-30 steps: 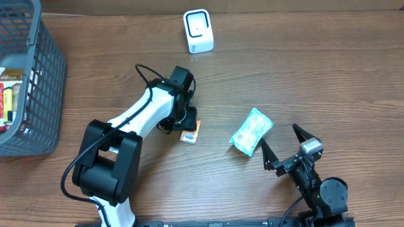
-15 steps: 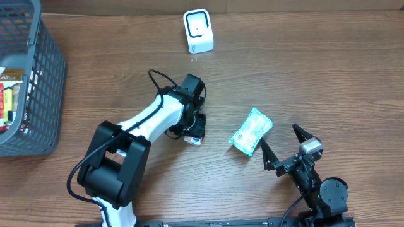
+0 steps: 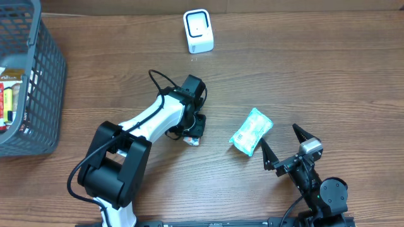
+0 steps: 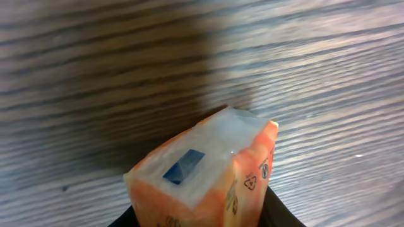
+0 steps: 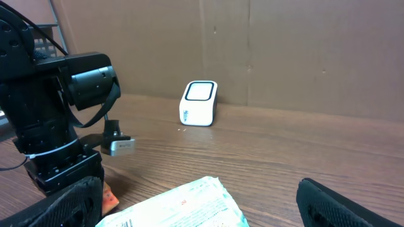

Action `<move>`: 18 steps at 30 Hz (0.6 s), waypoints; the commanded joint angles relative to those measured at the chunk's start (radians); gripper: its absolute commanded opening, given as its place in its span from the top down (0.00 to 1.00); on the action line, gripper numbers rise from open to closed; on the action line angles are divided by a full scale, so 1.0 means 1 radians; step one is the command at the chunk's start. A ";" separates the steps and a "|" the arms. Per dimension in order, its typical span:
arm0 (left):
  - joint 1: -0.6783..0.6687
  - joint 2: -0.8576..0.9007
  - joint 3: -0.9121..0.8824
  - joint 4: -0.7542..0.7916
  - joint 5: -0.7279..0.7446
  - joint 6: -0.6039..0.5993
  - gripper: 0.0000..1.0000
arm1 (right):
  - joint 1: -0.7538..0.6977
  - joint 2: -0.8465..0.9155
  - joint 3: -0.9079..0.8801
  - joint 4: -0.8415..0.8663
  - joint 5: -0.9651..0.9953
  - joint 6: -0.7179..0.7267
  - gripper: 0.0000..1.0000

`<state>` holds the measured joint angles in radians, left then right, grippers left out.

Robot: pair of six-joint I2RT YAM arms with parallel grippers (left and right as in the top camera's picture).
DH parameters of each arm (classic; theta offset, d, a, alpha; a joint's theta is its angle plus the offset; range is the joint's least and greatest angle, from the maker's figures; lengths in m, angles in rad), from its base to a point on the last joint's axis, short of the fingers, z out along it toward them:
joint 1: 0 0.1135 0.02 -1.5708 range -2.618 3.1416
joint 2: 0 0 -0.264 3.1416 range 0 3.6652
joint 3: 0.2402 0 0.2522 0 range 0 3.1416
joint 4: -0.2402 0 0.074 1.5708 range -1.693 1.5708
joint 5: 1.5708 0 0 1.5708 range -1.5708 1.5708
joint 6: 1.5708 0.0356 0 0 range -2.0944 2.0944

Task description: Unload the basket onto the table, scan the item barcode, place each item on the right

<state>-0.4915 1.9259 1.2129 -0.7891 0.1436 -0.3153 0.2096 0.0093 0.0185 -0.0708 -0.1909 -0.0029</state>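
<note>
While the left gripper (image 3: 192, 133) pinches the orange packet (image 4: 208, 170) between its fingers, the right gripper (image 3: 279, 146) sits wide open.
Teal pack (image 3: 251, 131) just ahead of the right fingers (image 3: 265, 151); grey basket (image 3: 44, 94) far off left holds small packs (image 3: 7, 94).

No words are legible; the orange packet (image 4: 208, 170) bears only small recycling-type symbols and a blue diamond mark.
</note>
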 commanded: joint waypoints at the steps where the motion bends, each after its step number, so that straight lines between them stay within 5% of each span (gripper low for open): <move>1: -0.023 -0.017 0.008 -0.023 -0.116 -0.049 0.74 | -0.004 -0.006 -0.011 0.005 0.006 0.000 0.00; 11: -0.163 -0.017 0.009 -0.051 -0.396 -0.093 0.76 | -0.004 -0.006 -0.011 0.005 0.006 0.000 0.00; 18: -0.185 -0.017 0.009 -0.051 -0.409 -0.093 0.65 | -0.004 -0.006 -0.011 0.005 0.006 0.000 0.00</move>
<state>-0.6765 1.9259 1.2152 -0.8410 -0.2302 -0.3923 0.2100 0.0093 0.0185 -0.0708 -0.1909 -0.0032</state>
